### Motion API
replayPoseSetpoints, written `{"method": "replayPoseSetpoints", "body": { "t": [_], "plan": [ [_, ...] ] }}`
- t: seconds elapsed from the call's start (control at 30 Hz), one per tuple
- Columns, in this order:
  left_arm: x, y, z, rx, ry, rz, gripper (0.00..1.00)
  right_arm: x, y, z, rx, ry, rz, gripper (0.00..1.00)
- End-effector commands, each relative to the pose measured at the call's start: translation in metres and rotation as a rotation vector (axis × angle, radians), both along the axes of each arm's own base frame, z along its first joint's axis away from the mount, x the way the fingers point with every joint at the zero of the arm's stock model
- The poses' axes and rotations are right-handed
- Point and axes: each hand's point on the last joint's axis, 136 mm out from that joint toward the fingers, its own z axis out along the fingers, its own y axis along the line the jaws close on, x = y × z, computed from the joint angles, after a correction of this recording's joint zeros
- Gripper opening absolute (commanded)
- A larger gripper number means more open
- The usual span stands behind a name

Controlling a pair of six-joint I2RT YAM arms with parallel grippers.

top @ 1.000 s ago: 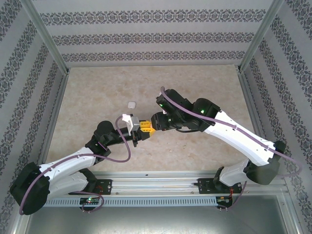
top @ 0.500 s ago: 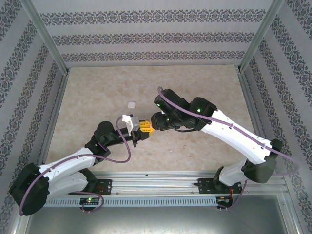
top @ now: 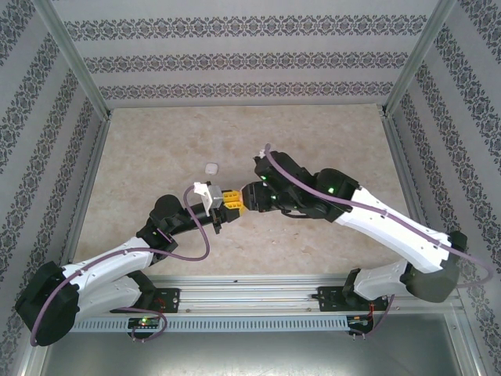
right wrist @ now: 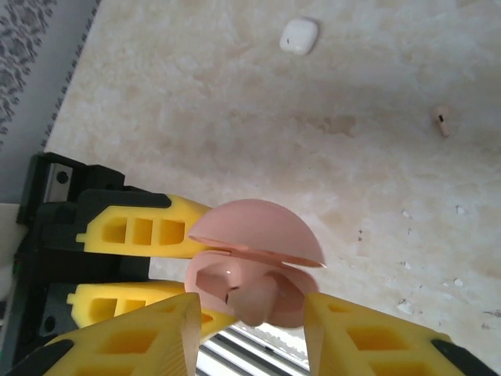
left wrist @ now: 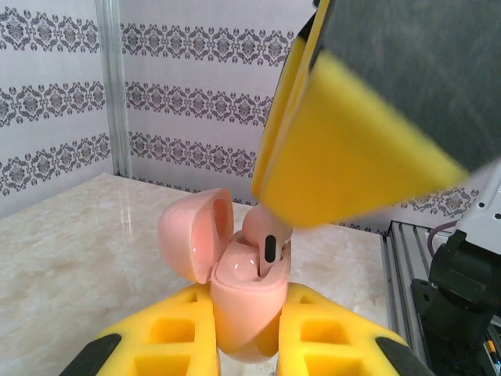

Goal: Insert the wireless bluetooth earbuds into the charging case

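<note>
Charging case [left wrist: 246, 301] clamped upright, lid open, in left gripper [left wrist: 243, 333], with earbud in its socket and right gripper's fingers apart.

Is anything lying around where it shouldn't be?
Yes. One small pink earbud lies loose on the marble table, far from the open pink charging case held in the left gripper. A small white case also sits alone on the table. Nothing looks broken.
</note>
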Motion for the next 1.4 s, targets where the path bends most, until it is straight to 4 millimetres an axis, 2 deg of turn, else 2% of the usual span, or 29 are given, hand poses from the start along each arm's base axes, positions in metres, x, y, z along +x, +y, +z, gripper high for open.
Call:
{"method": "replayPoseSetpoints", "body": {
  "t": [0.0,0.43,0.7,0.8,0.9,1.07,1.37],
  "plan": [
    [-0.004,0.000,0.017,-0.060,-0.040,-0.003,0.00,0.004,0.001,0.014,0.041,-0.062,-0.032,0.39],
    [-0.007,0.000,0.021,-0.069,-0.044,-0.016,0.00,0.003,0.015,-0.006,-0.025,-0.015,0.028,0.38],
    [-0.007,0.001,0.021,-0.065,-0.048,-0.014,0.00,0.003,0.020,-0.010,-0.045,-0.006,0.050,0.26],
    [-0.007,0.001,0.020,-0.062,-0.048,-0.015,0.00,0.002,0.019,-0.007,-0.043,-0.008,0.052,0.18],
    [-0.007,0.001,0.018,-0.054,-0.049,-0.012,0.00,0.003,0.016,0.001,-0.031,-0.027,0.042,0.14],
    [-0.008,0.002,0.013,-0.037,-0.050,-0.005,0.00,0.003,0.008,0.018,-0.013,-0.059,0.027,0.12],
    [-0.009,0.003,0.011,-0.032,-0.051,-0.008,0.00,0.002,-0.004,0.029,-0.012,-0.071,-0.001,0.11]
  ]
}}
